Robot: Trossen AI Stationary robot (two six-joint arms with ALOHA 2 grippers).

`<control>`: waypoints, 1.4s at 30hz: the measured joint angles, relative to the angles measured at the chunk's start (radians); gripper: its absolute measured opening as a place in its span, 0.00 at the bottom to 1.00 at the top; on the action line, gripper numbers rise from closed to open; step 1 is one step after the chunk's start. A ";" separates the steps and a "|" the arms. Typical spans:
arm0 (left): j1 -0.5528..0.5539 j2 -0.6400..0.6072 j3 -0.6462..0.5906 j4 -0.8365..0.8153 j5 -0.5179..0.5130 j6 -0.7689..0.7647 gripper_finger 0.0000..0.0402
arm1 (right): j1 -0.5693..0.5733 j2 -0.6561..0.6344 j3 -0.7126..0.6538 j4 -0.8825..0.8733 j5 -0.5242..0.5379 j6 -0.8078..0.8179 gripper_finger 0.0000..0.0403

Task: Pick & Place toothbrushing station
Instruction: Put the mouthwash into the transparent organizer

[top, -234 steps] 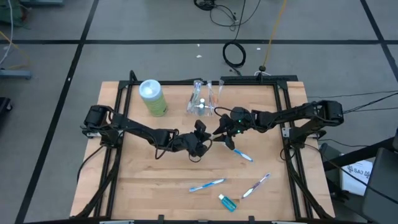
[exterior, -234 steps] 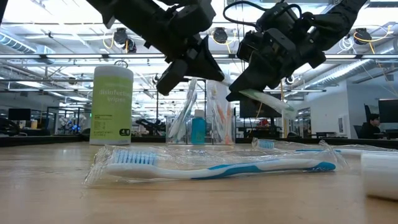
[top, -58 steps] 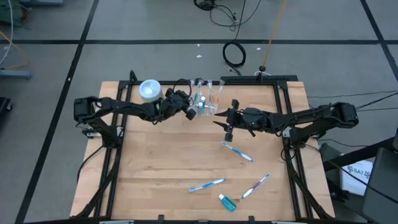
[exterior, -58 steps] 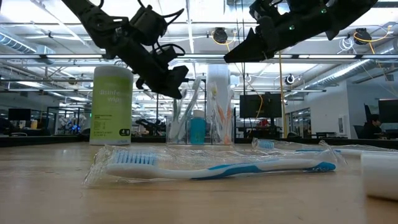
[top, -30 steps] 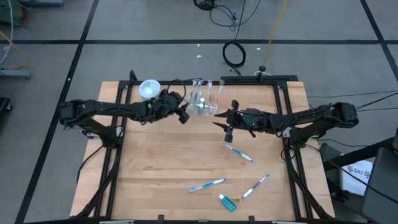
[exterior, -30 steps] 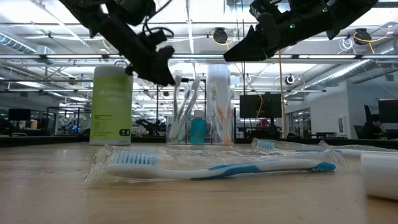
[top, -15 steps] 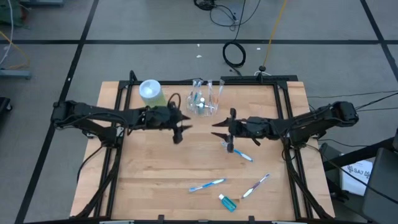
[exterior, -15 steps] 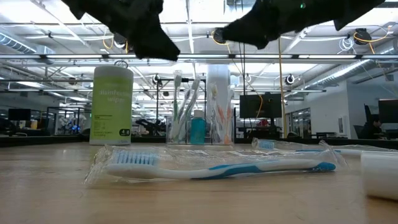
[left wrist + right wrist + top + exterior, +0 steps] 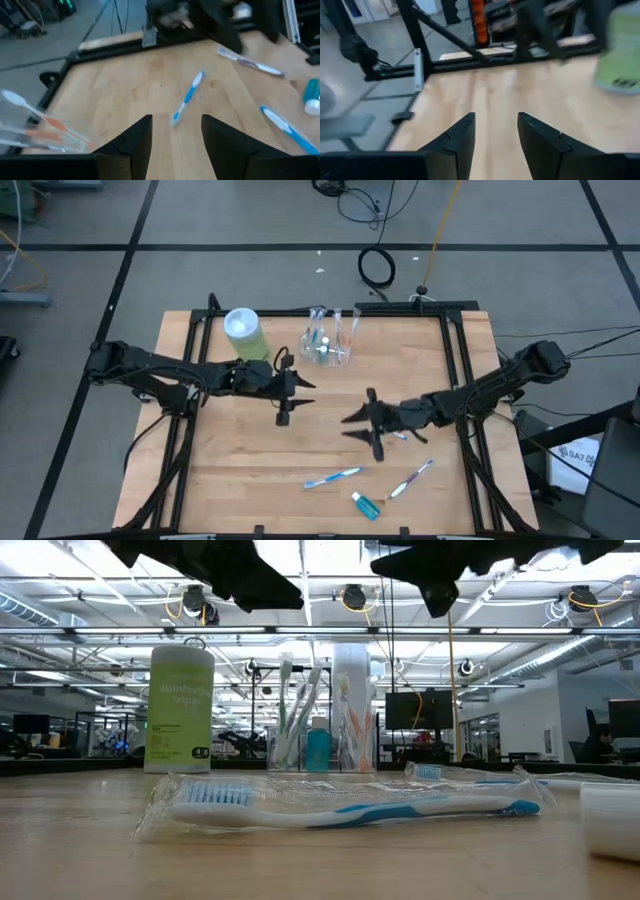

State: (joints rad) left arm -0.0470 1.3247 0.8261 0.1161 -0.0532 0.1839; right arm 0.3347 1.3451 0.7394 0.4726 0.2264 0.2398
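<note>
Two dark grippers hang above the middle of the table [image 9: 220, 470], both empty with their fingers parted. The left gripper [image 9: 297, 395] sits left of centre, pointing toward the right edge, its two fingers spread with nothing between them; its wrist view shows bare wood in the gap. The right gripper [image 9: 360, 425] hangs just right of centre, pointing toward the left edge, fingers likewise apart and holding nothing. A small clear cup [image 9: 325, 352] stands near the middle of the far edge, upright, with several toothbrushes and a blue tube standing in it; in the low view it shows as the clear cup [image 9: 320, 745] beside the green canister [image 9: 181, 710]. That green canister [image 9: 245, 332], with its pale lid, stands left of the cup, toward the far left corner. Three toothbrushes lie loose on the wood: one wrapped toothbrush [image 9: 332, 477] near the near edge, a pinkish-white toothbrush [image 9: 412, 477] to its right, and a third partly hidden under the right gripper. A small blue tube [image 9: 365, 504] lies at the near edge between the first two.
</note>
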 joint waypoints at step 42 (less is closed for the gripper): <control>0.023 0.000 0.000 -0.043 -0.001 -0.191 0.44 | 0.199 0.638 0.673 -0.997 -0.431 0.915 0.35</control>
State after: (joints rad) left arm -0.0238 1.3247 0.8261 0.0735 -0.0537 -0.0076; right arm 0.5341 1.9827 1.4128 -0.5242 -0.2043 1.1552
